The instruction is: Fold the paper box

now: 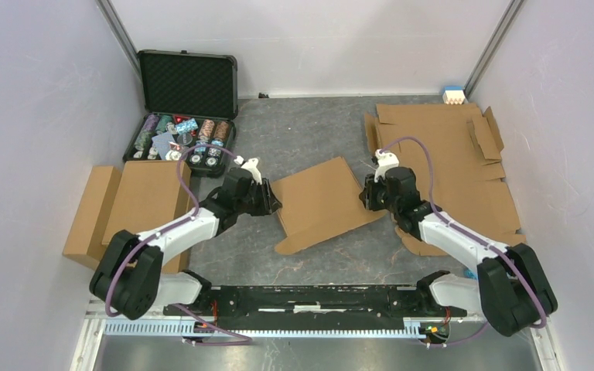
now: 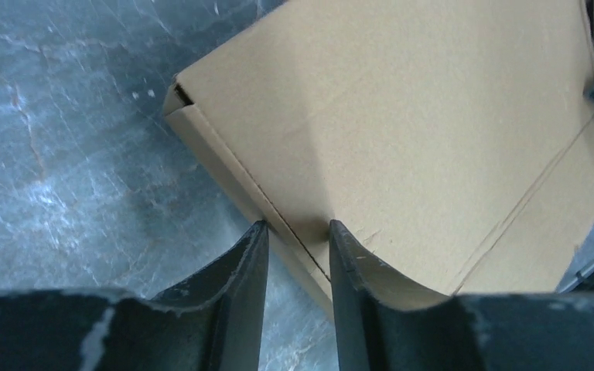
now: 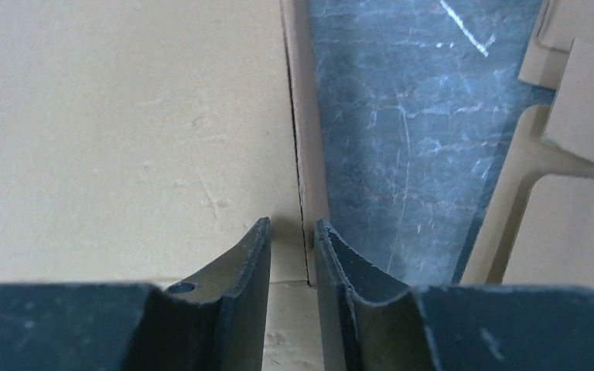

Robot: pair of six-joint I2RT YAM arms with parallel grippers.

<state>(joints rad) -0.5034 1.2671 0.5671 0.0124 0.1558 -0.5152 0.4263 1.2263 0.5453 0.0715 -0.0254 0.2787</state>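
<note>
**kay:** So, how far along is this fold looking? The paper box (image 1: 321, 201) is sitting skewed in the middle of the tabletop (image 1: 302, 131), between the two arms.

**moss:** Roughly halfway, I'm guessing. The big panel is lying over the body, and the left wrist view is showing a side wall folded at the corner. A flap (image 1: 294, 246) is sticking out flat at the near edge though, so nothing's looking locked in.

**kay:** And the tools?

**moss:** The left tool (image 1: 272, 199) is straddling the box's left edge, and the right tool (image 1: 365, 195) is doing the same on the right edge. Each one is showing a narrow gap with cardboard running through it. Whether they're actually pinching, I'm not able to tell.

**kay:** What's remaining?

**moss:** I'm thinking squaring the sides, tucking that near flap and closing up. The spare flat sheets (image 1: 448, 147) are lying untouched at the far right.
</note>
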